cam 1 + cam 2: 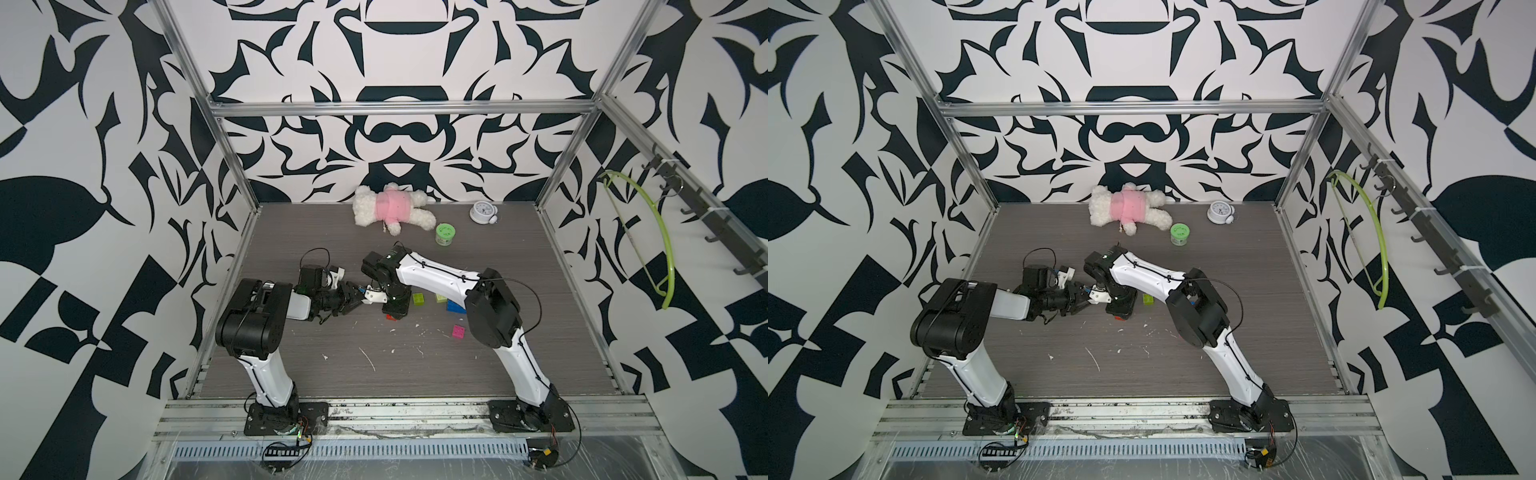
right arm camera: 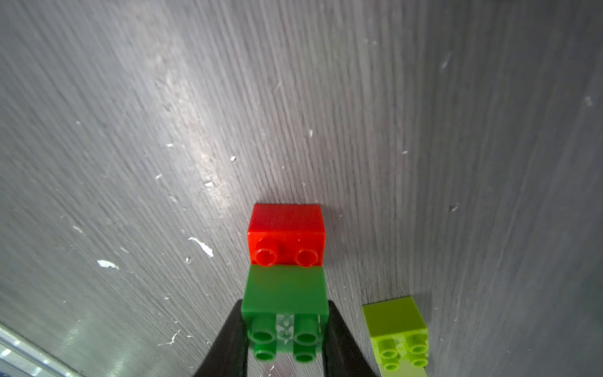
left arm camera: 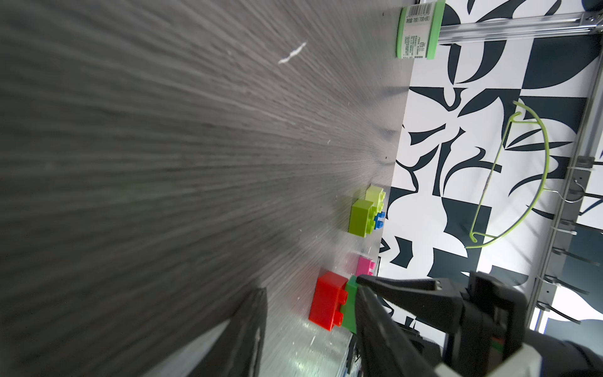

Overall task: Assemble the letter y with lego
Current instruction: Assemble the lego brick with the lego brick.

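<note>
right gripper [image 2: 285, 304] clamping small dark-green studded plastic brick [image 2: 284, 289] | it sitting on studs of red plastic brick [image 2: 286, 227] | left gripper [image 3: 311, 292] hanging open, jaws short of red plastic brick

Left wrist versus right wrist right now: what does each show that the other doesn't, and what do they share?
Only the left wrist: the pink brick, the blue brick, a second yellow-green brick, the green jar. Only the right wrist: the green brick's studs, with both fingers of the right gripper clamping its sides. Both: the green brick on the red brick, and one yellow-green brick.
</note>
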Action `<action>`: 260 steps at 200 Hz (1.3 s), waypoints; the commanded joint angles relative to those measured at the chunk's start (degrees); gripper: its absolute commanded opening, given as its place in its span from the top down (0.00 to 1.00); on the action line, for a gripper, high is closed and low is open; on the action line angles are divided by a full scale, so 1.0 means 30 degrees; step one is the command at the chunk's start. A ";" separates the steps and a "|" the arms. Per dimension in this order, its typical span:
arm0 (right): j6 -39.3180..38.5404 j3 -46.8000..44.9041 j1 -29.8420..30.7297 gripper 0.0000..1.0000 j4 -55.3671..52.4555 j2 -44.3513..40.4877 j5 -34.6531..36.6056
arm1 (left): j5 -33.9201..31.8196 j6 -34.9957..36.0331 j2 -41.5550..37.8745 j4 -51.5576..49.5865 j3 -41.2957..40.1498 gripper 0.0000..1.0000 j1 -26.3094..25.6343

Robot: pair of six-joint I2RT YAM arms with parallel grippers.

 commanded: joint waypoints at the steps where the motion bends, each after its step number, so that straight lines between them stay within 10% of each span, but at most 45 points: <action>1: -0.0479 0.0579 0.0192 0.91 -0.1012 0.1198 0.0323 | -0.0551 0.0273 -0.0174 -0.1013 -0.0299 0.51 0.0221; 70: -0.0727 0.1725 0.0483 0.89 -0.1829 0.2557 0.0809 | -0.0582 0.0305 -0.0168 -0.1076 -0.0295 0.51 0.0372; 203: -0.0348 0.1884 0.0405 0.34 -0.0667 -0.1715 0.0652 | -0.0672 0.0488 -0.0350 -0.1199 -0.0295 0.51 0.0382; 260: 0.7127 -0.1005 -0.2887 0.41 0.1884 -0.4214 -0.0979 | -0.0828 0.0562 -0.0497 -0.1408 -0.0277 0.51 0.0361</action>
